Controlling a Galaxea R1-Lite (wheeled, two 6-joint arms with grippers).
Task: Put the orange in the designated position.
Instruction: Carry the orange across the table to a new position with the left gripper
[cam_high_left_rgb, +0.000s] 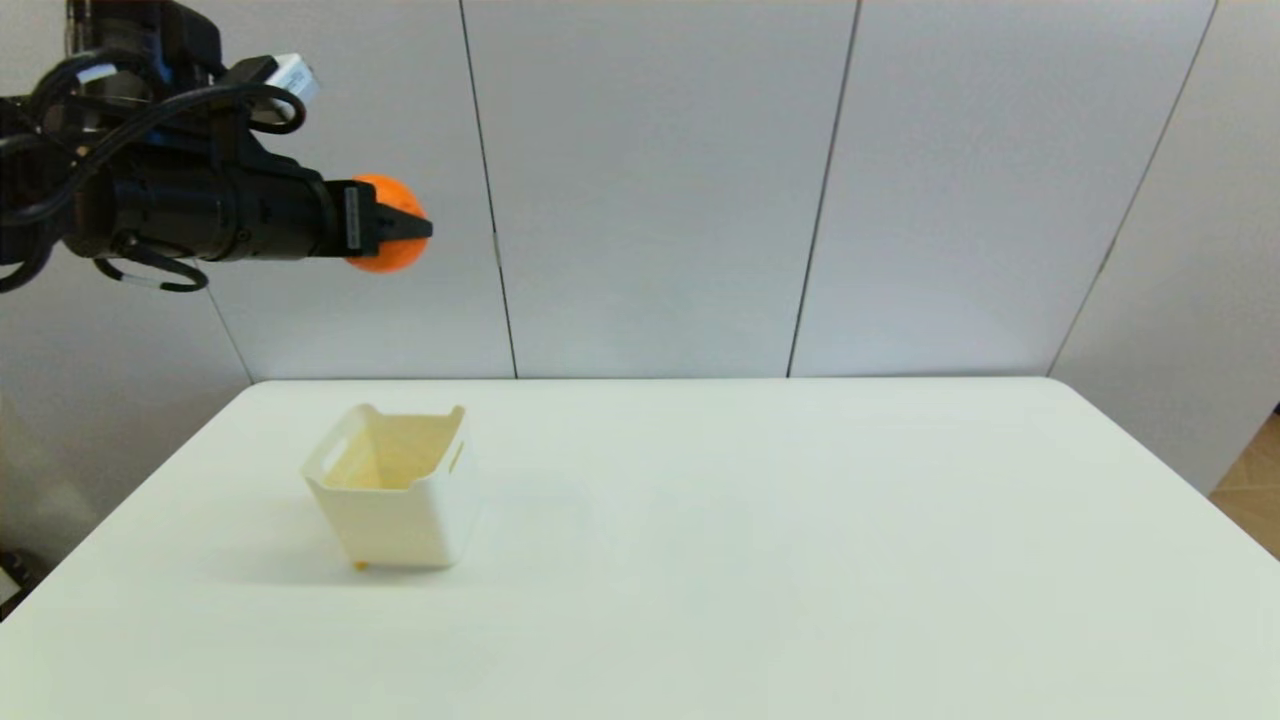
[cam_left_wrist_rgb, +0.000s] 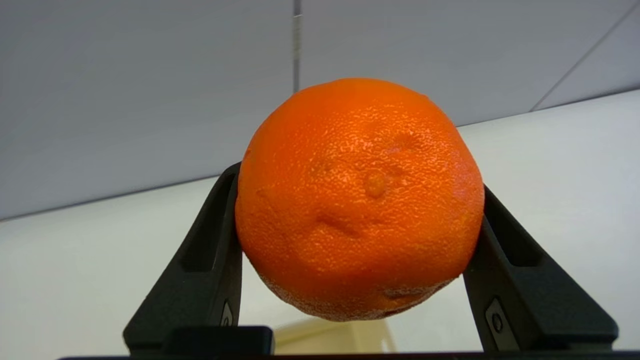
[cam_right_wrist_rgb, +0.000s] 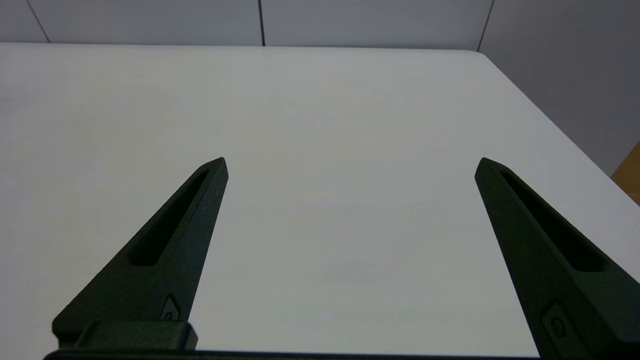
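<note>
Gripping the orange (cam_high_left_rgb: 388, 238) between its two black fingers, the left claw (cam_high_left_rgb: 400, 230) is held high in the air at the far left, level with the grey wall panels (cam_high_left_rgb: 660, 180) and well above the counter (cam_high_left_rgb: 760, 520). The fingers are seen pressed against opposite sides of the fruit, one finger (cam_left_wrist_rgb: 210, 250) on each flank, so that the orange (cam_left_wrist_rgb: 357, 200) is pinched at its widest part and no part of it rests on anything. Its dimpled skin and a few shallow dents are shown plainly in the left wrist view.

Below the held fruit, and slightly toward the near side, a cream plastic bin (cam_high_left_rgb: 395, 520) is placed on the left half of the counter. It stands upright with its mouth open upward, and handle slots are cut near its rim. A small part of its cream rim (cam_left_wrist_rgb: 330, 337) can be made out beneath the orange in the left wrist view.

Farther right, only bare white surface is shown. The right claw (cam_right_wrist_rgb: 350, 165) is not caught by the head view; in its own wrist view its fingers are spread wide apart above the counter (cam_right_wrist_rgb: 350, 100), with nothing between them.
</note>
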